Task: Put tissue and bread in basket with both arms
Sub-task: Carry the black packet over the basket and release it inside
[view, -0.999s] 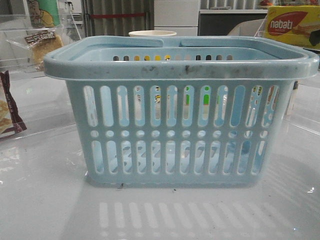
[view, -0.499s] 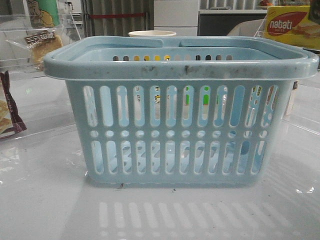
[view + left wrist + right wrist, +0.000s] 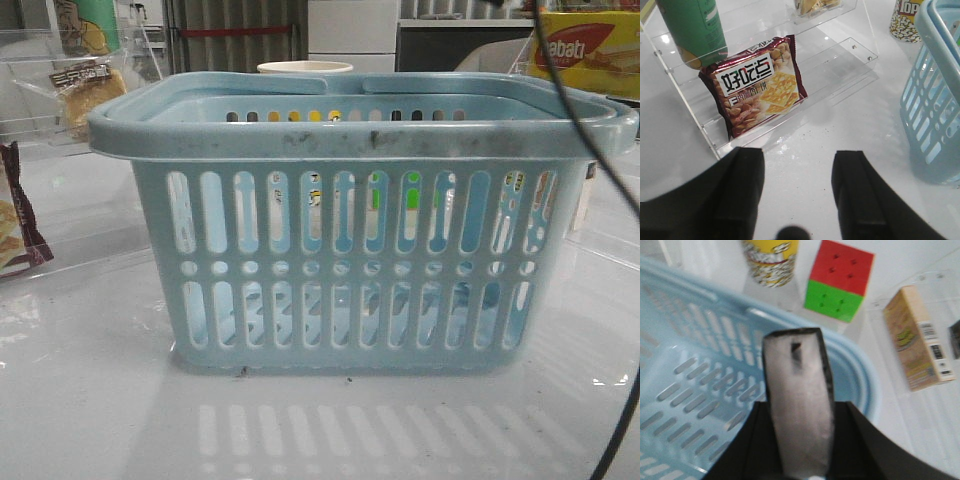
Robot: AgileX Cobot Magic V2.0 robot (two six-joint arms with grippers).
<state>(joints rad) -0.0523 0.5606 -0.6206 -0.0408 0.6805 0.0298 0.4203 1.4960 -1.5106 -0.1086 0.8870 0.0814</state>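
The pale blue basket (image 3: 360, 140) stands in the middle of the table; it also shows in the left wrist view (image 3: 935, 100) and the right wrist view (image 3: 690, 340). My right gripper (image 3: 802, 410) is shut on the tissue (image 3: 799, 390), a flat packet with black edges, and holds it above the basket's inside near its rim. The bread (image 3: 88, 90) in its clear bag lies on the acrylic shelf at the far left. My left gripper (image 3: 797, 155) is open and empty over the bare table, left of the basket. Neither gripper shows in the front view.
A maroon snack packet (image 3: 757, 85) leans in the clear acrylic shelf (image 3: 850, 55) beside a green canister (image 3: 695, 30). Behind the basket are a popcorn cup (image 3: 771, 260), a red-and-green cube (image 3: 840, 280) and a tan box (image 3: 917, 337). A yellow nabati box (image 3: 590, 55) is at the back right.
A black cable has swung into the front view at the right, crossing the nabati box and the basket's right end. The basket has not moved.
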